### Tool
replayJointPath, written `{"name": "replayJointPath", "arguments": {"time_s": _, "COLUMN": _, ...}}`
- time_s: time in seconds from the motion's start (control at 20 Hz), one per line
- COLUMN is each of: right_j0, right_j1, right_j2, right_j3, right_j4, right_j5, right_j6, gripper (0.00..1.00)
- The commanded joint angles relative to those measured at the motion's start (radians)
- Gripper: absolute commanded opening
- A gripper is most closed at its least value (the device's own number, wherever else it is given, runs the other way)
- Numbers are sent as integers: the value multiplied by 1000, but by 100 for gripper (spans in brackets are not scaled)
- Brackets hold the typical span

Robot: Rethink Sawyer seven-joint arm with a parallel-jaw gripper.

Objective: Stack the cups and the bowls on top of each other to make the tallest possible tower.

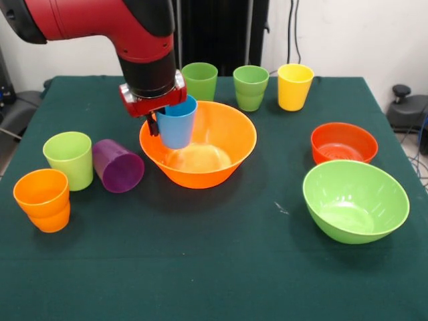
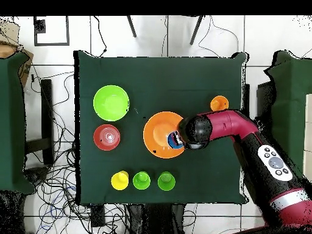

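Though grip pt hidden, end effector [image 1: 156, 124] seemingly on blue cup [image 1: 177, 122] over orange bowl [image 1: 221, 157].

The red and black arm [image 1: 100, 27] enters from the upper left in the front view, runs level to the right, then bends straight down at a black wrist section. Below the wrist sits a red mounting block, tilted slightly, and under it the claw [image 1: 167, 124] points downward. Its dark fingers [image 1: 152, 124] are closed against the rim and wall of a blue cup [image 1: 178, 122], which hangs upright and clear of the counter. In the overhead view the arm [image 2: 244, 131] reaches from the lower right up and leftward, and its rounded black wrist hides most of the claw.
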Motion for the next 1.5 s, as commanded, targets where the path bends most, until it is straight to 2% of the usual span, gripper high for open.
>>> {"name": "replayJointPath", "arguments": {"time_s": 0.05, "right_j0": 54, "right_j1": 31, "right_j2": -75, "right_j3": -26, "right_j4": -164, "right_j5": -37, "right_j6": -220, "gripper": 0}}
{"name": "replayJointPath", "arguments": {"time_s": 0.75, "right_j0": 62, "right_j1": 47, "right_j2": -68, "right_j3": -9, "right_j4": -186, "right_j5": -77, "right_j6": -185, "gripper": 0}}
{"name": "replayJointPath", "arguments": {"time_s": 1.2, "right_j0": 61, "right_j1": 23, "right_j2": -61, "right_j3": -8, "right_j4": -152, "right_j5": -38, "right_j6": -192, "gripper": 0}}
{"name": "replayJointPath", "arguments": {"time_s": 1.5, "right_j0": 97, "right_j1": 17, "right_j2": -66, "right_j3": -28, "right_j4": -152, "right_j5": -21, "right_j6": -160, "gripper": 0}}
